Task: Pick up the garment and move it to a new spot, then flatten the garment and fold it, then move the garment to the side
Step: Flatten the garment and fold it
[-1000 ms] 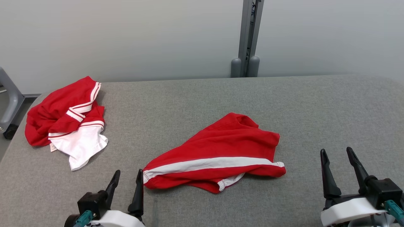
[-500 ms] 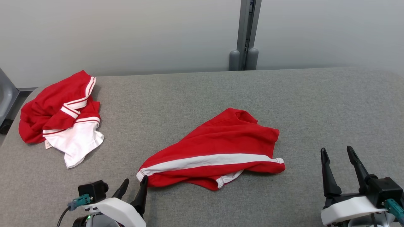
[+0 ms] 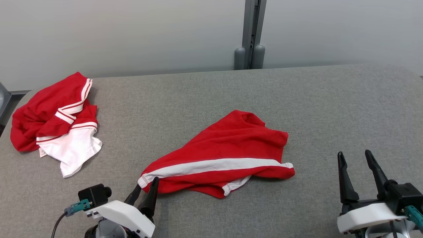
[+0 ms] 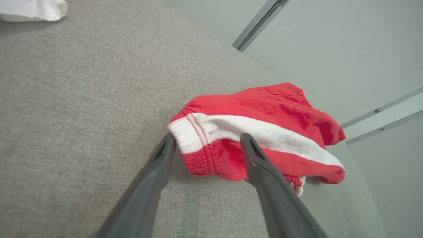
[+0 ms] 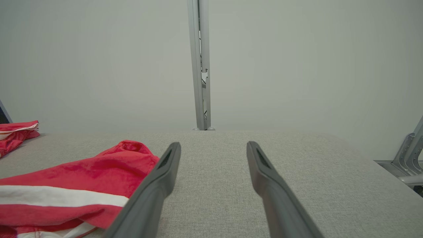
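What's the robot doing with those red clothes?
The robot looks about to pick up the red garment with a white stripe in the middle of the grey table. Its left gripper is open at the garment's striped end, nothing grasped yet. The right gripper hovers open, apart from it. Another red and white garment lies crumpled at the far left.

Bare grey tabletop stretches across the right half and upper middle of the frame, open for passage. A red garment lies mid-frame; another crumpled garment occupies the left edge.
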`<state>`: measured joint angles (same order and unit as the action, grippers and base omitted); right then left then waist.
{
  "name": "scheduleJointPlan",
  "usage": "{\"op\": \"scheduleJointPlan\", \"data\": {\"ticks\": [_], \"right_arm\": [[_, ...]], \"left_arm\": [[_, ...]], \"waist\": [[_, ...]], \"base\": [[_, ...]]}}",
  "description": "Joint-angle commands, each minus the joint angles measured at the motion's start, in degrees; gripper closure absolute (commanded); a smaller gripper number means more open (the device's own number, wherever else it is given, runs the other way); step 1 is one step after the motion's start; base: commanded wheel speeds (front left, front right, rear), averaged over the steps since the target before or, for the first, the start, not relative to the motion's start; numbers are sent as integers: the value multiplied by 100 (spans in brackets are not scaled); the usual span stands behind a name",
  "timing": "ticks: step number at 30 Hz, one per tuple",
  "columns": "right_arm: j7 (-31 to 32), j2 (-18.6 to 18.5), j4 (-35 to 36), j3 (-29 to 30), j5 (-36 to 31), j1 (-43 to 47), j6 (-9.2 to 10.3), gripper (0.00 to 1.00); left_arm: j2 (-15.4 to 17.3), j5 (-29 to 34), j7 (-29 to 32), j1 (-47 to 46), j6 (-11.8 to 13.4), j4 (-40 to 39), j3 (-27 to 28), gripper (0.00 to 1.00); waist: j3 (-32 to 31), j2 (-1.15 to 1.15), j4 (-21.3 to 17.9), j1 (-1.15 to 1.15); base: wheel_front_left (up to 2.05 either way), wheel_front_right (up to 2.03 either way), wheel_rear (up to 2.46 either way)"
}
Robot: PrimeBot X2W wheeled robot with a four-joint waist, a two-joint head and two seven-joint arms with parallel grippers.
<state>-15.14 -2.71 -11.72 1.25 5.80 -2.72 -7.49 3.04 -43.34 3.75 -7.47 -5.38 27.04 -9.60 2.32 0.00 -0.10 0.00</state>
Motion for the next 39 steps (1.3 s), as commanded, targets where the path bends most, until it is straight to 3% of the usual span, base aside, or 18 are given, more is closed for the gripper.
{"op": "scheduleJointPlan", "data": {"ticks": [1, 2, 3, 5, 6, 10, 12, 18, 25, 33, 39], "right_arm": [[-1, -35, 7, 6, 13, -32, -1, 0], [-1, -35, 10, 6, 13, -36, -1, 0], [-1, -35, 10, 6, 13, -36, -1, 0], [-1, -35, 19, 21, 11, -43, -1, 0], [-1, -35, 21, 28, 8, -45, -1, 0], [-1, -35, -2, 12, -10, -68, -1, 0], [-1, -35, -35, -23, -26, -110, -1, 0], [-1, -34, -775, -254, 140, -313, -1, 0], [476, -37, -1767, -623, 637, -927, -1, 0], [1384, -60, -2188, -1304, 1224, -1486, -1, 0], [2024, -332, -2218, -1821, 1483, -1650, -1, 0]], "left_arm": [[21, -74, -32, -98, 30, -24, 40, 9], [18, -109, -29, -107, 42, -34, 49, 18], [18, -109, -29, -107, 42, -34, 49, 18], [11, -229, -25, -126, 40, -43, 66, 44], [9, -311, -11, -133, 47, -39, 79, 52], [3, -509, -125, -196, 98, 38, 58, 75], [0, -527, -225, -247, 110, 114, 7, 100], [1, -434, -542, -314, 66, 353, -225, 100], [108, -105, -847, -261, 37, 705, -445, 100], [137, 73, -1003, -392, -23, 1013, -650, 100], [124, 94, -1119, -439, -59, 1196, -733, 100]], "waist": [[6, 0, -8, 0], [12, 0, -10, 0], [12, 0, -10, 0], [24, 0, -10, 0], [30, 0, -8, 0], [69, 0, 5, 0], [90, 0, 8, 0], [133, 0, 47, 0], [173, 0, 182, 0], [229, 0, 357, 0], [251, 0, 436, 0]], "base": [[0, 0, 0], [0, 0, 0], [0, 0, 0], [0, 0, 0], [0, 0, 0], [0, 0, 0], [0, 0, 0], [0, 0, 0], [0, 0, 0], [0, 0, 0], [0, 0, 0]]}}
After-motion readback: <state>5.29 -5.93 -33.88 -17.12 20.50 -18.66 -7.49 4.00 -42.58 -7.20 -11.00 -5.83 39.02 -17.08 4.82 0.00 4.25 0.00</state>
